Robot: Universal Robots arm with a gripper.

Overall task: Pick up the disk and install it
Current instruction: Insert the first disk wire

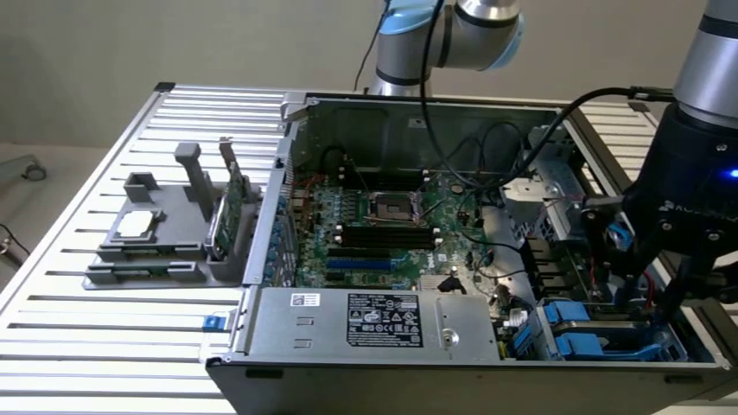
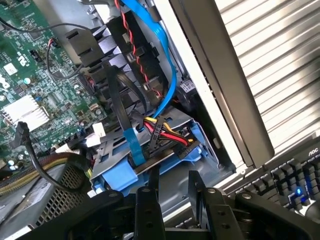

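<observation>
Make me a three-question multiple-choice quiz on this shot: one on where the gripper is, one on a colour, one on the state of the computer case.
1. In the exterior view, the gripper hangs over:
A the grey fixture on the table
B the power supply
C the drive bay in the case's corner on the exterior view's right

2. The plastic carrier in that bay is:
A blue
B red
C white

3. The computer case is:
A shut, side panel on
B open, with the motherboard exposed
C turned upside down

Answers:
1 C, the arm's end stands above the bay.
2 A, a blue frame lies just beyond the gripper in the wrist view.
3 B, the board and its cables lie in plain sight.
</observation>
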